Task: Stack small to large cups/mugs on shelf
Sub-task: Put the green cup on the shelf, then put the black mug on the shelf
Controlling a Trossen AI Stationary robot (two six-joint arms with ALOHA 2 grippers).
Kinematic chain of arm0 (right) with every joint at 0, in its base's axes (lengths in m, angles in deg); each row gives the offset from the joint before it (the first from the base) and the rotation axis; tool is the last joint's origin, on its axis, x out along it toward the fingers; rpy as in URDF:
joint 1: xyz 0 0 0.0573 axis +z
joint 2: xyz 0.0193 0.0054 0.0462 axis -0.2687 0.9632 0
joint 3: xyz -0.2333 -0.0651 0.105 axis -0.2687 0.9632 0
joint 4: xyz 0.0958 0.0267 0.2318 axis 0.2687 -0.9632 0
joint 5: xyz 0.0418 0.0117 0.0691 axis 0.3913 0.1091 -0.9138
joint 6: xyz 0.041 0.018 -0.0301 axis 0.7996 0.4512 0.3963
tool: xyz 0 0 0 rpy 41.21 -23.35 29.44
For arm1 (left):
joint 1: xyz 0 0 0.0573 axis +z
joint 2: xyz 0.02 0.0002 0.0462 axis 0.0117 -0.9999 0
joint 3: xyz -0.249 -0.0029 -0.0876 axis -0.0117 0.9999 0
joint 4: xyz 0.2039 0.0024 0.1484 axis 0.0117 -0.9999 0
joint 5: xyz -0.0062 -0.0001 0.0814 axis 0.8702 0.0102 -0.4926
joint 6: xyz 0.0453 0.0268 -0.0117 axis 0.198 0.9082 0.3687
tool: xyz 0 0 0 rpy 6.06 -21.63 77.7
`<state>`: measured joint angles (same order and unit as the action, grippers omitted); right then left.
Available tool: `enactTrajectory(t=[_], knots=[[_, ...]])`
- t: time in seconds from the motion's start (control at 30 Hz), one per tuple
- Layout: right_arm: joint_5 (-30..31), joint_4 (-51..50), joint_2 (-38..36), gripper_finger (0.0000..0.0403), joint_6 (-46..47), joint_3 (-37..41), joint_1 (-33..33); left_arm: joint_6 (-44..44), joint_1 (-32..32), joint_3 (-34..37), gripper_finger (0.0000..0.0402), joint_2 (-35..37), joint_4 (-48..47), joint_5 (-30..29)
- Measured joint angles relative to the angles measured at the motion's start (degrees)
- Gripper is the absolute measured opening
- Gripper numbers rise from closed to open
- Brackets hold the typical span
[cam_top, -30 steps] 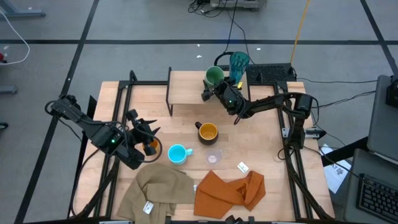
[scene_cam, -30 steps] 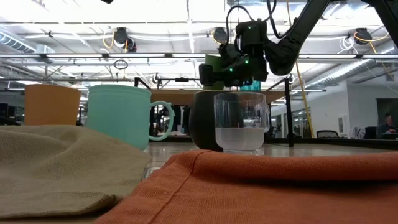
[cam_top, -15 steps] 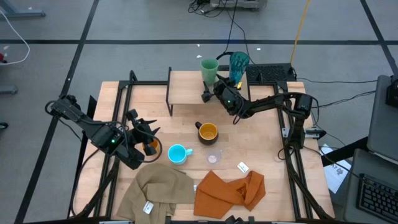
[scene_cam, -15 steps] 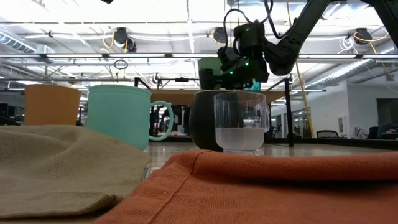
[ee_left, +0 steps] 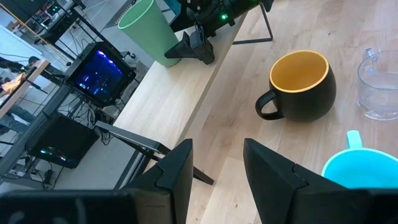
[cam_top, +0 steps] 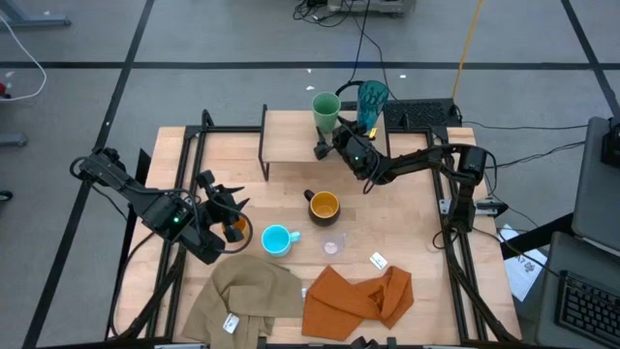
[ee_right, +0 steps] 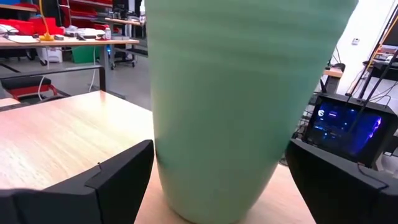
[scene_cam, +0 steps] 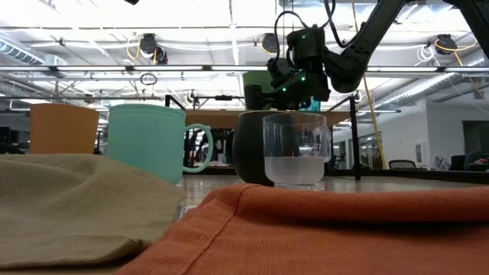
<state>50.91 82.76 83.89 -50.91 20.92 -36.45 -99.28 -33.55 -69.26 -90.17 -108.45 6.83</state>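
Your right gripper sits at the shelf's right end, jaws spread around the upright green cup. Left gripper, jaws apart, waits near the table's left edge.

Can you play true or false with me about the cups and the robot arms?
1. The light green plastic cup stands upright on the low light-wood shelf. True.
2. The black mug with the yellow inside is lying on its side. False: it stands upright on the table.
3. The right tool has its fingers open on either side of the green cup. True.
4. The left tool is holding the light blue mug. False: it is open and empty, near that mug.
5. The small clear cup sits on the orange cloth. False: it sits on bare table beside it.
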Motion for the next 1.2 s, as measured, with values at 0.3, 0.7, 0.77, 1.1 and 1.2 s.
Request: enactTrajectory(t=[0.3,0.7,0.77,1.1,1.2], knots=[[1.21,0.02,-2.06,0.0354,-3.61,0.0,1.87,-0.05,0.0,0.0,0.0143,0.0,-0.02,0.07],[2.23,-2.7,-2.54,0.0354,-2.45,0.02,1.34,-0.42,0.0,0.0,0.0143,0.0,-0.03,1.27],[2.25,-2.64,-2.54,0.0354,-2.54,0.02,1.34,-0.5,0.01,0.0,0.0143,0.0,-0.04,1.27],[2.9,-3.83,-2.86,0.0355,-3.14,0.02,2.06,-0.64,0.0,0.0,0.0143,0.0,-0.16,1.78],[5.75,-4.75,-3.69,0.0355,-4.83,0.22,2.53,-0.7,0.0,0.0,0.0143,0.0,-0.2,1.9]])
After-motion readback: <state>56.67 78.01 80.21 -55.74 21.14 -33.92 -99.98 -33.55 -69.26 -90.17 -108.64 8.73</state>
